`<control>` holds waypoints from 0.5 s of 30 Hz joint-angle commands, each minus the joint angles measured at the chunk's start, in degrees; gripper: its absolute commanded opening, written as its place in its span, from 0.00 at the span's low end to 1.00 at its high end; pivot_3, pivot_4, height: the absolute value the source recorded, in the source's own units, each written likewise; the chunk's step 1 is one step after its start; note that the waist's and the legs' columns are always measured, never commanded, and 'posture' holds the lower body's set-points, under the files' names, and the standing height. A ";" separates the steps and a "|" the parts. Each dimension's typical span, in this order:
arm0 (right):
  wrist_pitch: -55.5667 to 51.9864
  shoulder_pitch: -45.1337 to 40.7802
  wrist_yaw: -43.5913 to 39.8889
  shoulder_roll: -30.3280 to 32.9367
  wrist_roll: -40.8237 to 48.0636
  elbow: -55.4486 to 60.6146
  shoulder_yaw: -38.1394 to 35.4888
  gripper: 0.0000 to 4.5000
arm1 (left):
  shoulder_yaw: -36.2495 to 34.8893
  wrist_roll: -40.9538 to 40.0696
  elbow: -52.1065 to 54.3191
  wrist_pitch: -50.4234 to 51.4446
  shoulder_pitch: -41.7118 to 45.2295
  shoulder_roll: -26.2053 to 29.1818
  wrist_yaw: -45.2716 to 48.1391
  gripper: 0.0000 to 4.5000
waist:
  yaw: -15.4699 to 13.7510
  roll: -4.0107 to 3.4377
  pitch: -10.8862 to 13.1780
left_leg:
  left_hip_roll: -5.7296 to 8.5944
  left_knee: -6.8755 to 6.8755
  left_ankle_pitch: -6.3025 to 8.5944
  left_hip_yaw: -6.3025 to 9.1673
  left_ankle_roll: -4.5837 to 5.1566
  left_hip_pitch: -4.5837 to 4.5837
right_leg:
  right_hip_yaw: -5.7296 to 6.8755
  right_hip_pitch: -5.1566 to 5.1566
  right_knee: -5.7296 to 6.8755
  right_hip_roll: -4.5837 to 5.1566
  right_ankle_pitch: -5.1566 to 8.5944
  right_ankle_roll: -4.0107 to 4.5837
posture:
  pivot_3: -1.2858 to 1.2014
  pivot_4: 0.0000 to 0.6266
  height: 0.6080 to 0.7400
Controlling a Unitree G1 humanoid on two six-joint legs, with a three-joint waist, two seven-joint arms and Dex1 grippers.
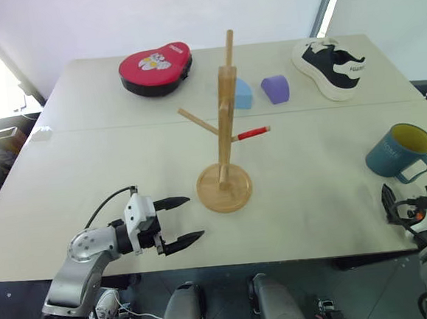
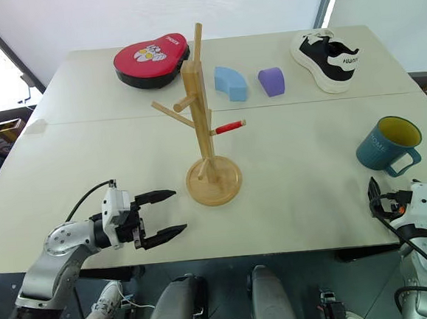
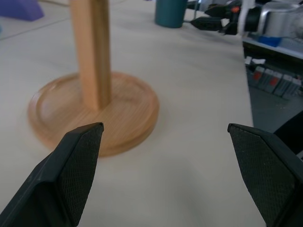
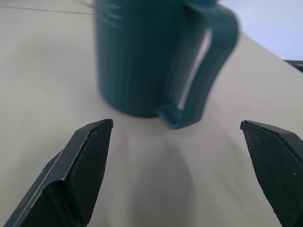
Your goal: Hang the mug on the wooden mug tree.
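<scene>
Jaws on both our grippers spread and empty, right gripper (image 4: 177, 175) just short of the mug (image 1: 400, 151), nothing hung on the mug tree (image 1: 224, 122) yet.

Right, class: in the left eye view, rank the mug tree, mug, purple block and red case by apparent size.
1. mug tree
2. red case
3. mug, which sits nearer the camera, so it may look bigger than it is
4. purple block
</scene>
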State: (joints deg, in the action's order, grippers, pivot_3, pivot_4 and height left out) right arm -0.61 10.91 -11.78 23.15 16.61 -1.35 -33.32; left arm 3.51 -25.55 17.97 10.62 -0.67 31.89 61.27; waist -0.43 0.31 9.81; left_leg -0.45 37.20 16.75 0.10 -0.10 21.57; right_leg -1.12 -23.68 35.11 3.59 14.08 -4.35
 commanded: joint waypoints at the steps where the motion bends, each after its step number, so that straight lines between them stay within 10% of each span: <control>1: 2.95 -1.59 3.42 1.12 -1.64 -2.32 -2.91 0.99 | 1.06 -0.55 3.30 -0.03 1.30 -0.80 -1.15 1.00 | -0.01 0.00 0.00 | 0.02 0.01 0.00 -0.01 0.00 -0.01 | 0.00 0.02 0.00 -0.02 0.00 0.00 | 0.52 0.24 0.96; 15: 6.41 -5.34 6.82 0.44 -1.24 -7.57 -2.82 0.99 | 3.94 -0.55 3.37 -2.26 0.78 -1.64 0.05 1.00 | 0.76 0.00 0.00 | 0.03 0.17 -0.02 -0.04 0.03 -0.18 | -0.04 0.22 0.09 -0.41 0.00 -0.04 | 0.52 0.24 0.96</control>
State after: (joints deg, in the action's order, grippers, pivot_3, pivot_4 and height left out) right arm 4.29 6.00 -5.49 23.37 14.89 -8.98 -34.75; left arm 6.95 -25.53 19.44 9.42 0.18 30.37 60.92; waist 0.34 0.31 9.81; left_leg -0.42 37.38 16.73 0.06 -0.07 21.39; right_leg -1.15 -23.45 35.21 3.18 14.07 -4.39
